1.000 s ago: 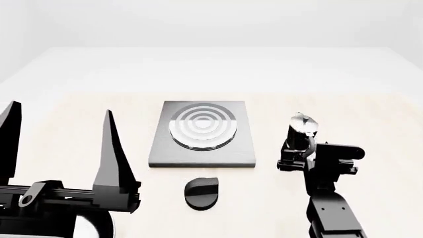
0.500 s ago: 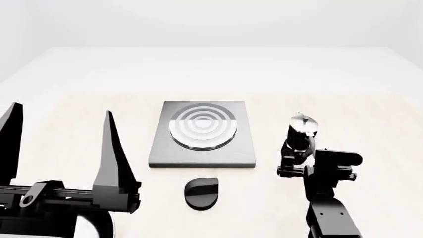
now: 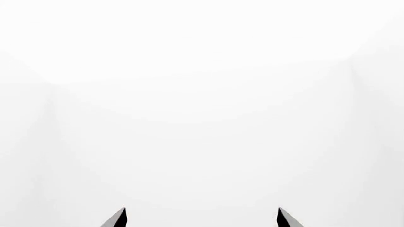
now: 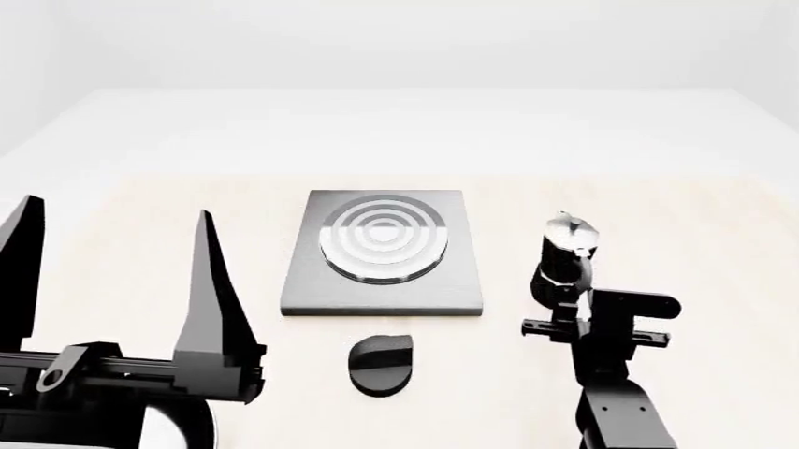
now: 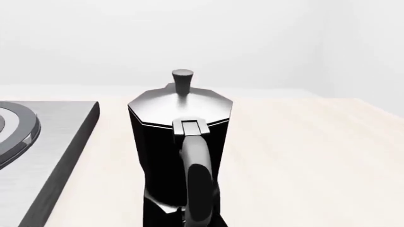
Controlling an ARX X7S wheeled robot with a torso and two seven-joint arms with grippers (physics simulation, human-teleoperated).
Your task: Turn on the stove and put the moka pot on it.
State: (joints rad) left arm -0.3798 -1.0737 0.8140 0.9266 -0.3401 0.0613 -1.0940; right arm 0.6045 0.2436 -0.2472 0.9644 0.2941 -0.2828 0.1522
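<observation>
Black moka pot (image 4: 568,253) stands upright beside the stove (image 4: 382,253), your right gripper (image 4: 564,313) just behind its handle, jaws unclear; left gripper (image 4: 112,271) gapes wide, holding nothing.

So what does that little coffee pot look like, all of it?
The moka pot is small and tall, with a black faceted body and a shiny silver eight-sided lid. A little knob sticks up from the lid, and a curved dark handle runs down the side facing the right wrist camera. It stands upright on the pale wooden table, beside the grey stove but not on it.
</observation>
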